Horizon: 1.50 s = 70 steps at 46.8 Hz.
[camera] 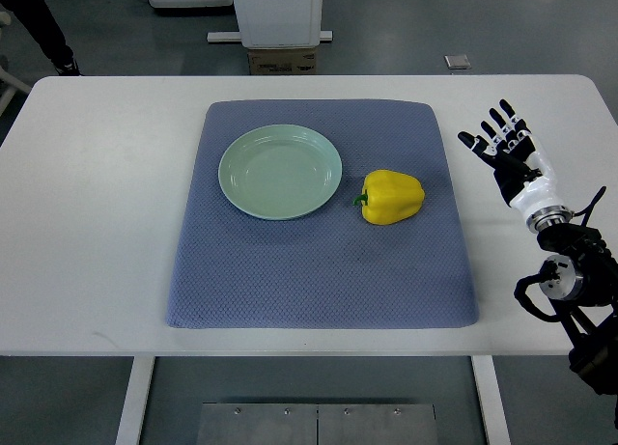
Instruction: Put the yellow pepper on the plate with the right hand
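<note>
A yellow pepper [393,197] with a green stem lies on its side on the blue mat [319,262], just right of the pale green plate [280,171]. The plate holds nothing. My right hand [502,141] hovers over the white table to the right of the mat, fingers spread and holding nothing, roughly a hand's length from the pepper. Its arm comes in from the lower right edge. The left arm is out of view.
The white table [87,223] carries the mat at its middle. Beyond the far edge stand a white machine base [275,15] and a cardboard box [283,61]. A person's dark-clad leg [43,25] shows at the top left.
</note>
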{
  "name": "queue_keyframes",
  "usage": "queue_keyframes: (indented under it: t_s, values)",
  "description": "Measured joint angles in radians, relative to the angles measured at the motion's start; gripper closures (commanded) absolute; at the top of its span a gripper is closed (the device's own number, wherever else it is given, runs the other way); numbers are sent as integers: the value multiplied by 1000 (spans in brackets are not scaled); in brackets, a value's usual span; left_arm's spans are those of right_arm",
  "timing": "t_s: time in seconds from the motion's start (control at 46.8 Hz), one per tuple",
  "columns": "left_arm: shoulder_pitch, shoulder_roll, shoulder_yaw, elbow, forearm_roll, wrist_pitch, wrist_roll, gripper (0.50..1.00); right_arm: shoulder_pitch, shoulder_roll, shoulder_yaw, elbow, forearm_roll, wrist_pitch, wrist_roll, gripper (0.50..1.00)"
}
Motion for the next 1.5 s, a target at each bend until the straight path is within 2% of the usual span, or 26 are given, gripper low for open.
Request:
queue_keyframes:
  t_s: [1.496]
  values:
    - [1,0,0,0,0,0,0,500,24,-25,0,5,26,10,8,500]
